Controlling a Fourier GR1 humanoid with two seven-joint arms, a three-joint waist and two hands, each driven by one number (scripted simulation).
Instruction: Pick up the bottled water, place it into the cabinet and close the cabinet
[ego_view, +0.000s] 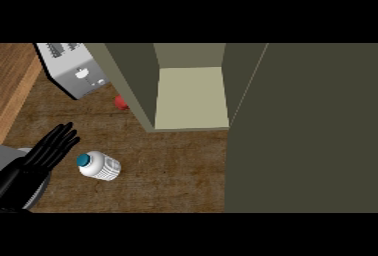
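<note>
So the bottled water (98, 166) is sitting on the tabletop (173, 172), teal cap facing the view, out in front of the cabinet (136, 85) and off to its left. The left hand (46, 149) is right beside it with fingers straight and spread, holding nothing. The cabinet door (303, 130) hangs wide open at right. There's a toaster (74, 70) at the back left, and something red (120, 102) is peeking out by the cabinet's side.
</note>
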